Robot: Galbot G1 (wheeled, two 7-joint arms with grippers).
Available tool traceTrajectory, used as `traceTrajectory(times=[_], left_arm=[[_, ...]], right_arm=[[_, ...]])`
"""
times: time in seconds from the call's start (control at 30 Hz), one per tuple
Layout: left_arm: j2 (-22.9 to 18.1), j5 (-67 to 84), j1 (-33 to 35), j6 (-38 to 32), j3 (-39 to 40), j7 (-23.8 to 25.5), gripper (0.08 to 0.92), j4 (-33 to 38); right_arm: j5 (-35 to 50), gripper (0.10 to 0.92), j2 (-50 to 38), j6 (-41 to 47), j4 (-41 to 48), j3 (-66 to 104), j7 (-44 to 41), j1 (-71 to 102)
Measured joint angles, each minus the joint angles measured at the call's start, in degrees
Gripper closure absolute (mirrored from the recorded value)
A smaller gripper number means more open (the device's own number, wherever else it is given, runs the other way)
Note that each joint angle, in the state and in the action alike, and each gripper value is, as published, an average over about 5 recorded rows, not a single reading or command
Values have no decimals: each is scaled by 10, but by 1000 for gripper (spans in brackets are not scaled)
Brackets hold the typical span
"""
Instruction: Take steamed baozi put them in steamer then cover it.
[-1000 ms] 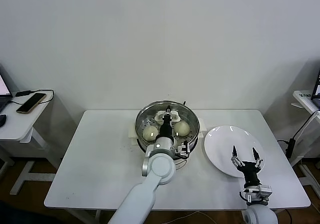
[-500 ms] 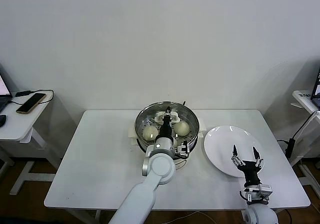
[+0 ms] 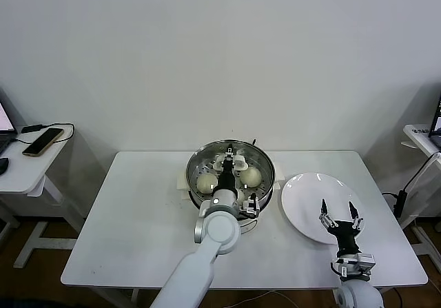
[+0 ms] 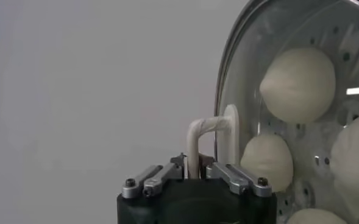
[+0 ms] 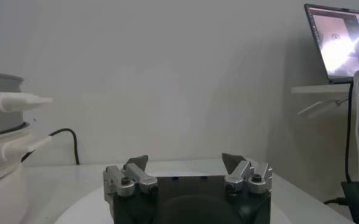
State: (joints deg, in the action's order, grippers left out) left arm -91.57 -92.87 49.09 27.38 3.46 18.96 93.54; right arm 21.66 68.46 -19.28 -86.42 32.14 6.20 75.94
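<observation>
Since a second ago the left gripper has parted its white fingers; they were pinched around the lid's white handle over the pot, and now they stand slightly spread with the handle between them.

Nearest the onlooker, the right gripper hangs idle over the near edge of the flat white round plate, jaws wide apart and holding nothing; the plate carries no buns.

Farther in, the left arm reaches across the round shiny stainless-steel steamer on its white base. Inside, on the perforated tray, sit the small off-white steamed baozi: one to the left of the left jaws, one to their right, one at the near side, partly hidden by the left arm. The left wrist view shows a fourth at its lower edge.

What the next move turns on is that the lid's handle is still between the opening jaws, so they must open clear of it before the arm moves away. The clear lid is already on the steamer.
</observation>
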Motion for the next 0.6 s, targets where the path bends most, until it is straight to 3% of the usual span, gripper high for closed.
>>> traceTrajectory(times=[0.4,0.6], left_arm=[[16,15,22,3,8,2,231,48],[32,30,45,7,17,12,178,91]], right_arm=[[-2,203,2,0,-2,-3,0,-2],[-3,203,2,1,-5,-4,1,-3]])
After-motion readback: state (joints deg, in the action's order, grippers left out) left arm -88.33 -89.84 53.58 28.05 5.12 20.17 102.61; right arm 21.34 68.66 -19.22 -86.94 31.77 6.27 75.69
